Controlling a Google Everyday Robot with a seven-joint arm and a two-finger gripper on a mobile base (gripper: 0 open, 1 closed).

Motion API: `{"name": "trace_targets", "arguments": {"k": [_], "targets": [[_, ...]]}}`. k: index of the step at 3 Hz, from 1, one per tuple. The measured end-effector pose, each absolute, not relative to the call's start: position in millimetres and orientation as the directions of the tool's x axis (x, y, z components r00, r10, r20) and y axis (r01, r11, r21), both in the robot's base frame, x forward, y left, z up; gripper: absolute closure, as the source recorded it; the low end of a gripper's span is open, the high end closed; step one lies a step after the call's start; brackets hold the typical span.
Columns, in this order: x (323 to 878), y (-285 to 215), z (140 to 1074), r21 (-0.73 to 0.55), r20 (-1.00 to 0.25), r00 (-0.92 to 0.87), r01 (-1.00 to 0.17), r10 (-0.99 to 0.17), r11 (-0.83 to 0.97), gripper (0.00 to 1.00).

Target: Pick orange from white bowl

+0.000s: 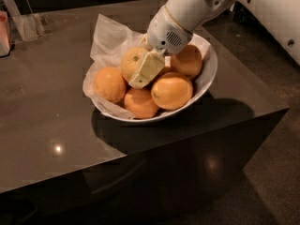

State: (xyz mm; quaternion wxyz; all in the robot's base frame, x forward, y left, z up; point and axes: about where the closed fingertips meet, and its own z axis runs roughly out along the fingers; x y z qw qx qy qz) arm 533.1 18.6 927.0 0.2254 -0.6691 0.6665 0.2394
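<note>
The orange point(131, 62), the palest and largest fruit with a dark navel, lies at the back left of the white bowl point(209, 74), which is lined with crumpled white paper point(108, 39). Several smaller, deeper-orange fruits lie around it, such as one at the front point(171, 90) and one at the left point(109, 84). My gripper point(142, 73) reaches down from the upper right into the bowl and rests against the right side of the orange. Its far side is hidden behind the orange and the wrist.
The bowl stands near the front right corner of a dark glossy table point(51, 121). A clear stand point(28, 25) and a pink object point(3, 32) are at the far left. The white arm point(262, 8) crosses the upper right. The floor drops away on the right.
</note>
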Motion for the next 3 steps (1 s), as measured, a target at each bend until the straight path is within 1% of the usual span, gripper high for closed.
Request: {"name": "trace_targets", "arguments": {"k": [1, 2, 3], "targets": [[523, 17, 943, -0.018, -0.646, 0.043, -0.999, -0.762, -0.042, 1.0], [495, 1, 976, -0.099, -0.686, 0.095, -0.994, -0.721, -0.037, 1.0], [464, -25, 996, -0.145, -0.731, 0.103, -0.989, -0.675, 0.005, 1.0]]}}
